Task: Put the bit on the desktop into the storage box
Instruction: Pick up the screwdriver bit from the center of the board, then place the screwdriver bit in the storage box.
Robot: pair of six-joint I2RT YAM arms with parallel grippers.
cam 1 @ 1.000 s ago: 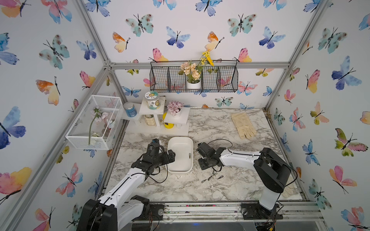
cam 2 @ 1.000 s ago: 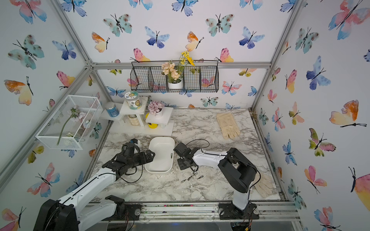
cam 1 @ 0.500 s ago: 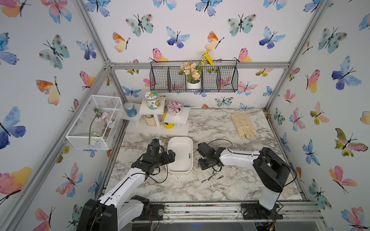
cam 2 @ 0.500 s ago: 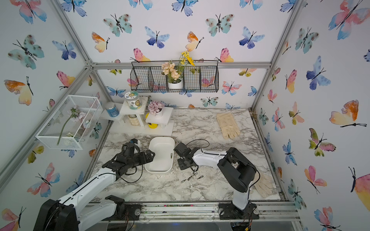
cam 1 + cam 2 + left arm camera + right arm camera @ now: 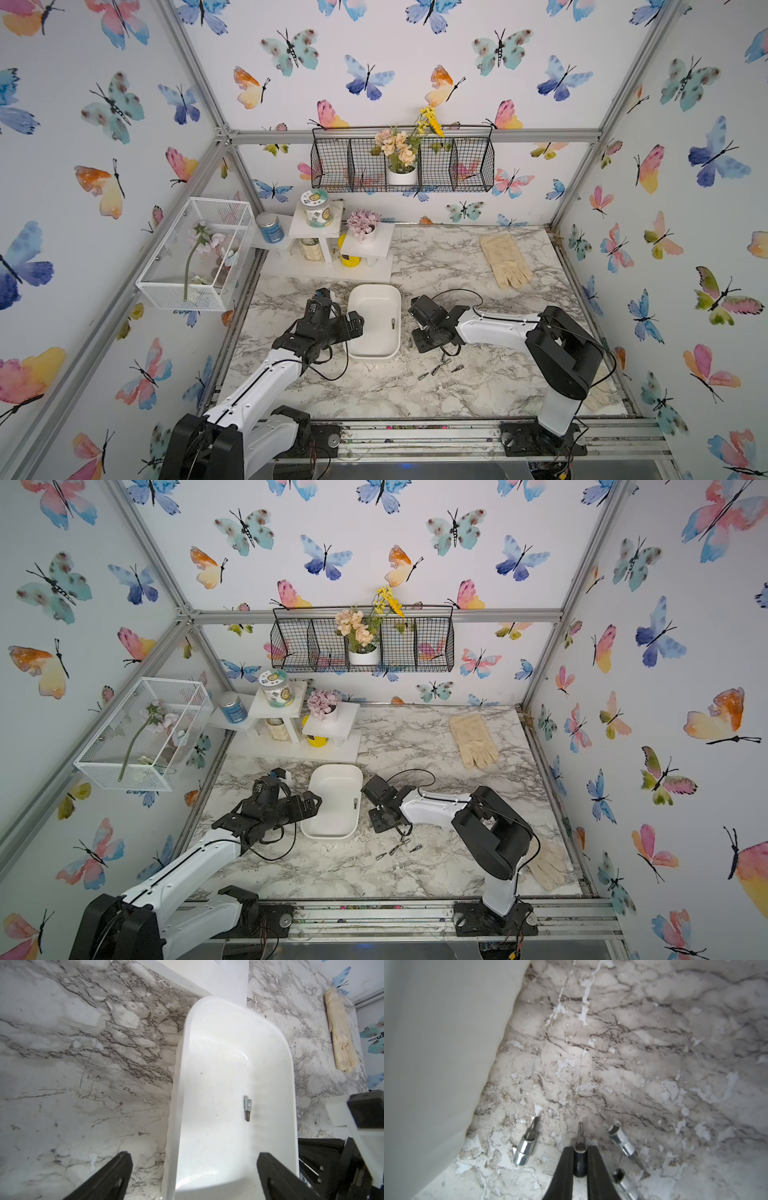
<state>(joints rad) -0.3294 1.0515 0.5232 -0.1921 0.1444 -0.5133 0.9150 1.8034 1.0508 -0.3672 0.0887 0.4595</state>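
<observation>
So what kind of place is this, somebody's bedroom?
Probably not: it looks like a robot practice booth dressed up as a home. The left arm and right arm are mounted on a metal rail, and butterfly wallpaper covers panels in an aluminium frame.

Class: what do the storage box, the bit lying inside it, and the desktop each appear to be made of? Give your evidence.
Storage box: probably plastic, glossy white; soft highlights, rounded moulded corners. Bit: metal, bright silvery collar with darker tip. Desktop: likely marble-print laminate, not stone; the pattern is flaking off in white patches.
</observation>
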